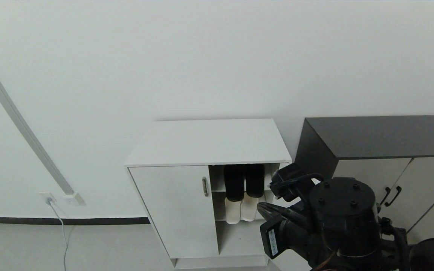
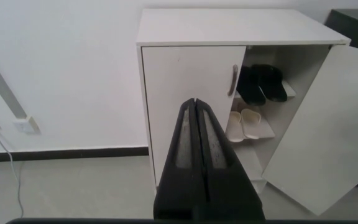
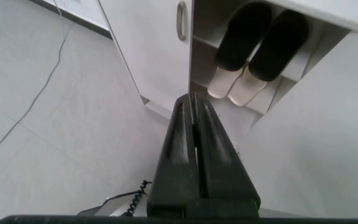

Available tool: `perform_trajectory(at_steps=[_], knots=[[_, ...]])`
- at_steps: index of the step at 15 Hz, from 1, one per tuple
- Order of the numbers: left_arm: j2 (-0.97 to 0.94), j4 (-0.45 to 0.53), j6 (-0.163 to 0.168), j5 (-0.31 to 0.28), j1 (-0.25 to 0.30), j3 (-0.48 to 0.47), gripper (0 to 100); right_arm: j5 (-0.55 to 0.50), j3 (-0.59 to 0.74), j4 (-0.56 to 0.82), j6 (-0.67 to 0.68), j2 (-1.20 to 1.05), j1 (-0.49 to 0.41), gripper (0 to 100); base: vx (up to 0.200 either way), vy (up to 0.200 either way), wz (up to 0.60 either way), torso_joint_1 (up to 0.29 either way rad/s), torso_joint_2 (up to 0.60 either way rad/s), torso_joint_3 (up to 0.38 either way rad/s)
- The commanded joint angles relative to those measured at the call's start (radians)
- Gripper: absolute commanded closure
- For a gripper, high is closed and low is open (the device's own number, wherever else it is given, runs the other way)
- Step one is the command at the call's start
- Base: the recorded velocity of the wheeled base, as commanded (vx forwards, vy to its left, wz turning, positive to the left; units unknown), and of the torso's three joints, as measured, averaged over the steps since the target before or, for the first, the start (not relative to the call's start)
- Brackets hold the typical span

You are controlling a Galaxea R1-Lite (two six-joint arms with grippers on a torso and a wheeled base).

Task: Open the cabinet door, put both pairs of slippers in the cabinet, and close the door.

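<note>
The white cabinet (image 1: 209,141) stands against the wall, its left door (image 1: 175,207) closed and its right door (image 2: 319,124) swung open. A black pair of slippers (image 1: 244,182) sits on the upper shelf, with a white pair (image 1: 241,210) on the shelf below. Both pairs also show in the wrist views: black slippers (image 3: 263,40), white slippers (image 3: 235,84). My left gripper (image 2: 194,102) is shut and empty, held back in front of the cabinet. Low and close before the open compartment, my right gripper (image 3: 194,99) is shut and empty. My right arm (image 1: 296,210) is beside the cabinet's right edge.
A dark-topped sideboard (image 1: 375,135) stands close on the cabinet's right. A wall socket with a hanging cable (image 1: 49,197) is on the left. Bare tiled floor (image 1: 70,244) lies in front and to the left.
</note>
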Motion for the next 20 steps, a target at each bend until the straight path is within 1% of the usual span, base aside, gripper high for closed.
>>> perform_trajectory(at_steps=[1, 9, 14, 18, 20], knots=[[0.001, 0.0, 0.0, 0.0, 0.0, 0.0, 100, 0.0, 0.0, -0.001, -0.002, -0.009, -0.001, 100, 0.0, 0.0, 0.0, 0.173, -0.36, -0.178], [0.001, 0.0, 0.0, 0.001, 0.0, 0.0, 100, 0.003, 0.014, -0.028, -0.004, -0.05, -0.007, 100, 0.0, 0.0, 0.0, 0.163, -0.35, -0.19], [0.001, 0.0, 0.0, 0.001, 0.002, 0.0, 100, 0.008, 0.021, -0.028, -0.014, -0.042, -0.009, 100, 0.0, 0.0, 0.0, 0.126, -0.27, -0.134], [0.001, 0.0, 0.0, 0.0, 0.0, 0.0, 100, 0.009, 0.021, -0.027, -0.016, -0.036, -0.009, 100, 0.0, 0.0, 0.0, 0.0, 0.0, 0.0], [0.001, 0.0, 0.0, 0.001, 0.0, 0.0, 100, 0.009, 0.021, -0.027, -0.014, -0.036, -0.012, 100, 0.0, 0.0, -0.6, 0.005, 0.0, -0.002]])
